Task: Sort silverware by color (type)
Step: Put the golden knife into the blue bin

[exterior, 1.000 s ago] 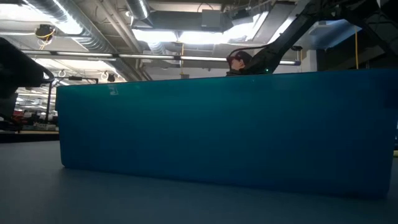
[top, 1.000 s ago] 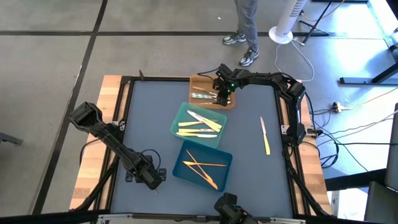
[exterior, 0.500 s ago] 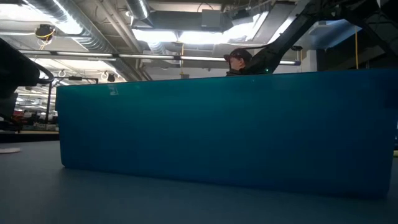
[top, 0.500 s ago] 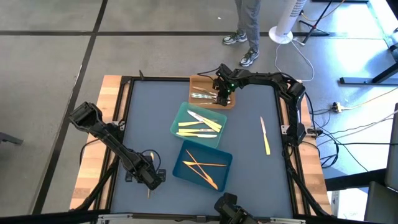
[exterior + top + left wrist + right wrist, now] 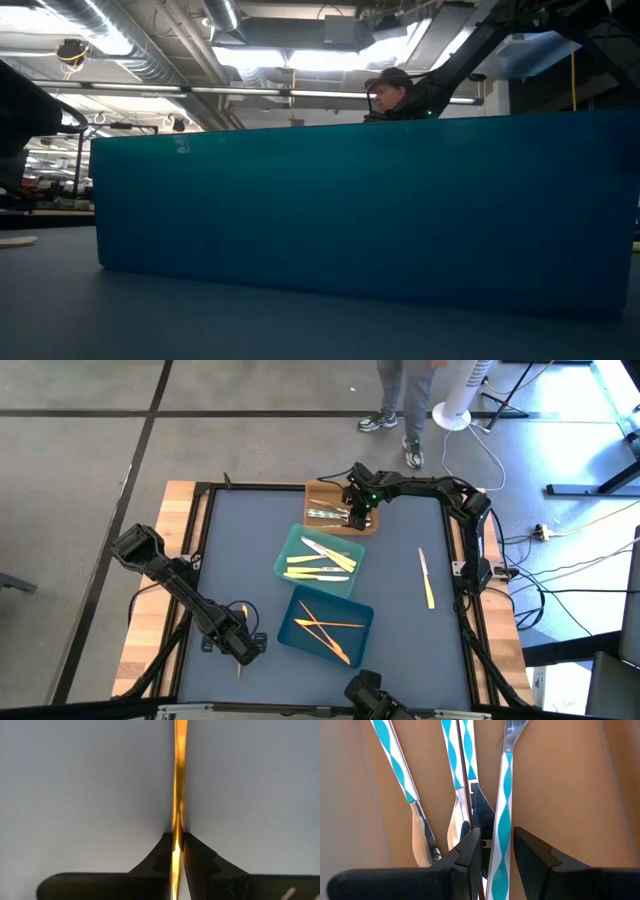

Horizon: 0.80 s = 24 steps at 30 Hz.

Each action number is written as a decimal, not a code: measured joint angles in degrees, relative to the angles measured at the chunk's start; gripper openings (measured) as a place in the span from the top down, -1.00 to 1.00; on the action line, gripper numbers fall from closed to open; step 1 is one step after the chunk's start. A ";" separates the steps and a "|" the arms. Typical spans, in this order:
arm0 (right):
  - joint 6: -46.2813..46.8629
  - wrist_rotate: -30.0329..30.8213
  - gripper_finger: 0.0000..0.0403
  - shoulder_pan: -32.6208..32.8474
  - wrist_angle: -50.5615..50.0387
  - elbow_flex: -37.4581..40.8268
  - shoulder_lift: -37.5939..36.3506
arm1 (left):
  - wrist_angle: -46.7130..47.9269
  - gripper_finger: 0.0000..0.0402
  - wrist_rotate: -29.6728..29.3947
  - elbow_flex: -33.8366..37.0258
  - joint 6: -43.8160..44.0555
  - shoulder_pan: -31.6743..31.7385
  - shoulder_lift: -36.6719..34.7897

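— While the right end effector (image 5: 492, 845) straddles a teal-striped silver utensil (image 5: 503, 805) in the orange tray (image 5: 322, 495), touching or not I can't tell, what's left doing?
— Left end effector (image 5: 175, 851) pinches a slim shiny gold metal utensil (image 5: 178, 780) on the grey bench (image 5: 240, 540).

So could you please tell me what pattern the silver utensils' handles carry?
Wavy teal and white stripes on the silver utensils, clearest in the right wrist view.
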<state>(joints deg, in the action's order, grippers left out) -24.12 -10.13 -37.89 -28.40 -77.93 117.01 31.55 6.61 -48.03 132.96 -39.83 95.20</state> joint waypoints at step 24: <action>0.00 0.02 0.48 -0.02 -0.02 -0.02 -0.02 | 0.59 0.89 -10.85 0.21 -3.09 -0.20 -4.90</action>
<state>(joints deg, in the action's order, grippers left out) -24.12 -10.11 -37.91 -28.42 -77.95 116.99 32.14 -4.24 -47.83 129.86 -40.03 90.30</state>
